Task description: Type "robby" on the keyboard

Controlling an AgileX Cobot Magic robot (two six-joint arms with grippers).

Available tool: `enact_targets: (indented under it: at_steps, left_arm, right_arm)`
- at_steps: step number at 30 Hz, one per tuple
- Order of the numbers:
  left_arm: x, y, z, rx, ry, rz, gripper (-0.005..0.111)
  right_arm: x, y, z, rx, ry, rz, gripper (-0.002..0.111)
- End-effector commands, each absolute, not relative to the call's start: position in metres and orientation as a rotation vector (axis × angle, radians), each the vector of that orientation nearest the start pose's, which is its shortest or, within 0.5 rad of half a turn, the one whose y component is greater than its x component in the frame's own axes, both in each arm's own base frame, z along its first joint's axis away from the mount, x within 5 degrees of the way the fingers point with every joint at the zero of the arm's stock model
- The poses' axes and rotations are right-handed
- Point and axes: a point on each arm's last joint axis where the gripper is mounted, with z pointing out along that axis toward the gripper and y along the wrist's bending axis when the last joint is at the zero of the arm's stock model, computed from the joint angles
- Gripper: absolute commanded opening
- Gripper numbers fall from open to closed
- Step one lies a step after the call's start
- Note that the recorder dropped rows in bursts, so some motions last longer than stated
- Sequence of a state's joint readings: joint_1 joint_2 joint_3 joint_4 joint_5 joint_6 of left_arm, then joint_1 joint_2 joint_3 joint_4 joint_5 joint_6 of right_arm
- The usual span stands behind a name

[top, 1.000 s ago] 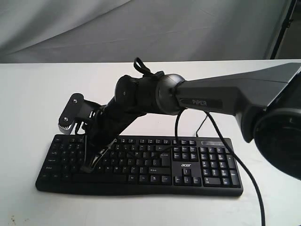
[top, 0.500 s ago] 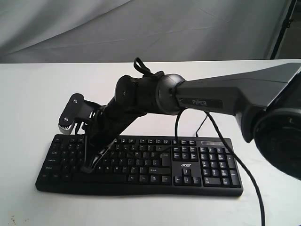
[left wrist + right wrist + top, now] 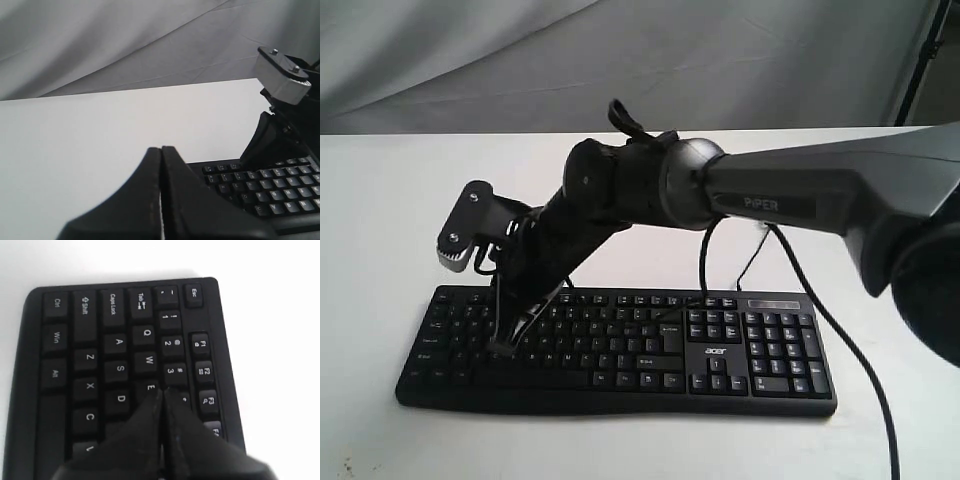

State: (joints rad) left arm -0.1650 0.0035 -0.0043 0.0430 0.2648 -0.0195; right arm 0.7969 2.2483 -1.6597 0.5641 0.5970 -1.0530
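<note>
The black keyboard (image 3: 720,352) lies across the near part of the white table, with its acer logo towards the right. My right arm reaches across to its left half. In the exterior view my right gripper (image 3: 503,349) is shut, and its tips point down onto the letter keys. In the right wrist view the keyboard's left end fills the left and middle of the picture, and the right gripper (image 3: 162,391) has its shut tips between the E key (image 3: 150,387) and the number row. My left gripper (image 3: 161,148) is shut on nothing. It hovers off the left end of the keyboard (image 3: 260,192).
A thin black cable (image 3: 845,350) runs from the right arm over the keyboard's right part to the front edge. The white table (image 3: 390,210) stretches back to a grey cloth backdrop (image 3: 620,60). The right arm's wrist camera block (image 3: 282,75) shows in the left wrist view.
The right arm has lifted a little at the wrist. Its shut fingertips have risen a bit over the keys.
</note>
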Motion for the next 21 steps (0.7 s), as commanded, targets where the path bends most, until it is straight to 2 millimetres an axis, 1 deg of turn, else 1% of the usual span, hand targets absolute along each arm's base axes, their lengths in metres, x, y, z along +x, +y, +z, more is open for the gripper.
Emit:
enact_targets:
  at_steps: [1, 4, 7, 11, 15, 21]
  left_arm:
    - [0.055, -0.008, 0.19, 0.161, 1.736, -0.097, 0.0]
    - [0.055, -0.008, 0.19, 0.161, 1.736, -0.097, 0.0]
    - [0.055, -0.008, 0.19, 0.161, 1.736, -0.097, 0.0]
    - [0.055, -0.008, 0.19, 0.161, 1.736, -0.097, 0.0]
    - [0.055, -0.008, 0.19, 0.161, 1.736, -0.097, 0.0]
    - [0.055, -0.008, 0.19, 0.161, 1.736, -0.097, 0.0]
  right_arm:
    - [0.325, 0.349, 0.143, -1.725, 1.996, 0.419, 0.0]
    - [0.323, 0.335, 0.141, -1.697, 2.008, 0.389, 0.0]
    - [0.32, 0.324, 0.146, -1.666, 1.998, 0.355, 0.0]
    - [0.316, 0.306, 0.148, -1.634, 2.034, 0.348, 0.0]
    - [0.317, 0.3, 0.153, -1.602, 2.052, 0.353, 0.0]
    - [0.317, 0.293, 0.15, -1.629, 2.107, 0.349, 0.0]
